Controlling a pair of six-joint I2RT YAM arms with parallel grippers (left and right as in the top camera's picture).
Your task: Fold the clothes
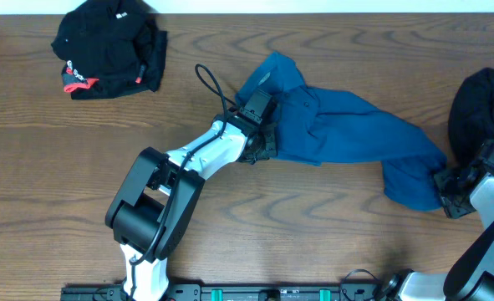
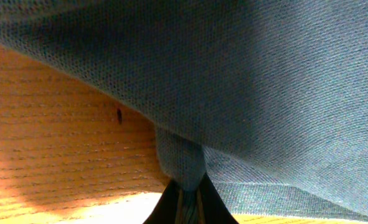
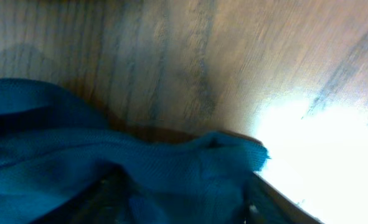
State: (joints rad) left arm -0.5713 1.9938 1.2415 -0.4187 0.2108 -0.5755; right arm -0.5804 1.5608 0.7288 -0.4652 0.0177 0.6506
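Observation:
A large teal-blue shirt (image 1: 338,125) lies bunched in a long strip across the middle of the table. My left gripper (image 1: 263,144) sits at its left edge, shut on a fold of the teal cloth (image 2: 180,162), which is pinched between the fingertips of that gripper (image 2: 188,190). At the shirt's right end is my right gripper (image 1: 441,186). In the right wrist view its fingers (image 3: 258,199) stand apart with the teal fabric (image 3: 190,168) bulging between them, so the right gripper (image 3: 184,202) is open. A black garment with red-and-white trim (image 1: 109,46) lies at the back left. A plain dark garment (image 1: 485,104) lies at the right edge.
The wooden table (image 1: 79,167) shows bare at the left and along the front. A black cable (image 1: 209,84) loops up from the left arm. The left arm's base (image 1: 180,291) stands front left and the right arm's base (image 1: 347,293) front right.

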